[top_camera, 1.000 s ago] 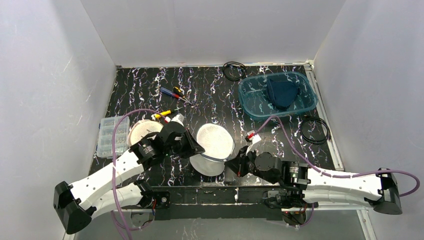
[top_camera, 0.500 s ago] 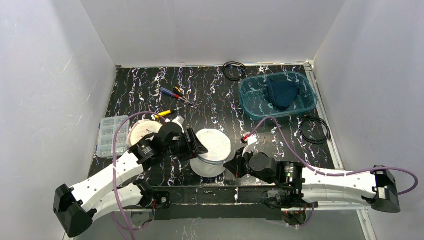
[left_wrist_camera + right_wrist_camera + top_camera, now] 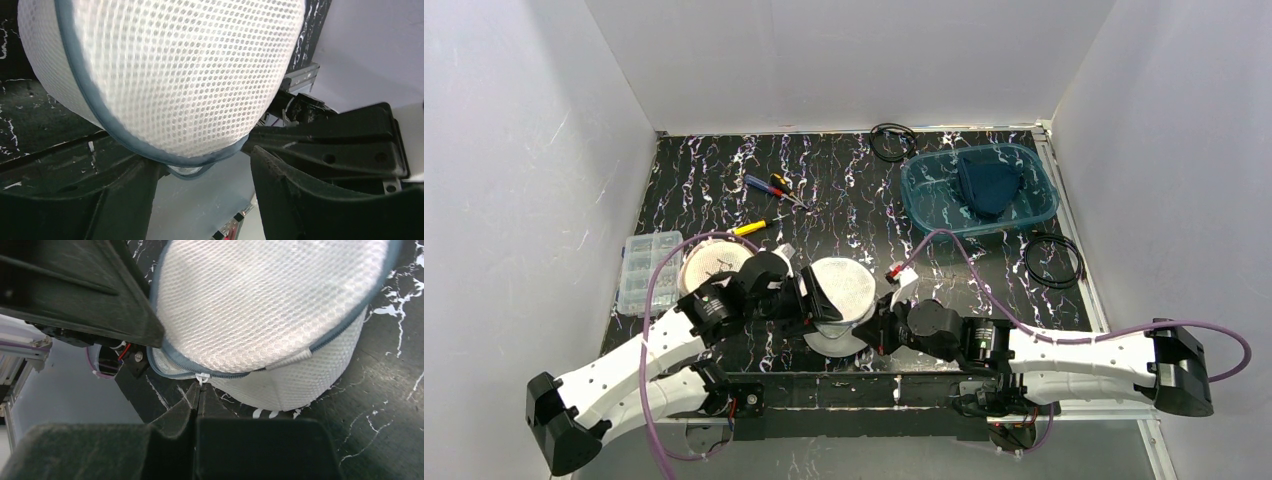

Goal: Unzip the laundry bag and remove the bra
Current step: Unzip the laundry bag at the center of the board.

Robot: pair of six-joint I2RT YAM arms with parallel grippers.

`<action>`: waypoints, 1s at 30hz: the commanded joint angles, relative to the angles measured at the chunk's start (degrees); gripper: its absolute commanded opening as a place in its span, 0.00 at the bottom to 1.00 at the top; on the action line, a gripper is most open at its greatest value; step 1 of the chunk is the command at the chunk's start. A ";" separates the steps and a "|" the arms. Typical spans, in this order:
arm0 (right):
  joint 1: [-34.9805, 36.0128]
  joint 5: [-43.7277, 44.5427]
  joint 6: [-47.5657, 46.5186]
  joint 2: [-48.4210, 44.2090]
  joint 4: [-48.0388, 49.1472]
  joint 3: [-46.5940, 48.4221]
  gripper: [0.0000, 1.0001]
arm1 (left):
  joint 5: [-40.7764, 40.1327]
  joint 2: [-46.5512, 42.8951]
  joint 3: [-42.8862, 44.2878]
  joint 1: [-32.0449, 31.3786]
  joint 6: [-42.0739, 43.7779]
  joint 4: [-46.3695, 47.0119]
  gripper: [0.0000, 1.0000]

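1. The laundry bag (image 3: 849, 285) is a round drum of white mesh at the middle of the worktop's (image 3: 844, 180) near edge, between the two arms. It looks light and soft, with a springy rim, so it will likely slide or fold if pulled on without a counter-hold.
2. A grey-blue zip (image 3: 235, 374) runs round its upper seam and looks partly open. The small white zip pull (image 3: 202, 376) faces the right arm and is the place to take hold. It is tiny and probably slips easily.
3. The bra is not visible; the mesh hides whatever is inside.
4. The right pincer (image 3: 200, 392) is closed, with its tips right at the pull. I cannot tell whether the pull is actually pinched.
5. The left pincer (image 3: 205, 162) is open, with its fingers (image 3: 295, 185) on either side of the bag's near-left rim and nothing clamped. That rim seems the best spot to steady the bag.
6. A second round mesh piece (image 3: 709, 262) lies just left of the left pincer. What it is I cannot tell.
7. A clear compartment box (image 3: 639, 272) sits by the left edge. A yellow-handled tool (image 3: 747, 229) and screwdrivers (image 3: 769, 185) lie further back.
8. A teal tub (image 3: 929, 200) holding a dark blue cloth (image 3: 986, 182) stands towards the far right corner. One cable coil (image 3: 876, 146) is at the far edge and another (image 3: 1031, 262) by the right edge.
9. All of these lie well apart from the bag. Only the two arms crowd it.
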 commanded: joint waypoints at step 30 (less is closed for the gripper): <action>0.32 4.34 1.13 -10.21 -4.55 -0.06 0.01 | -16.38 3.77 4.66 -0.25 -1.23 -9.27 0.00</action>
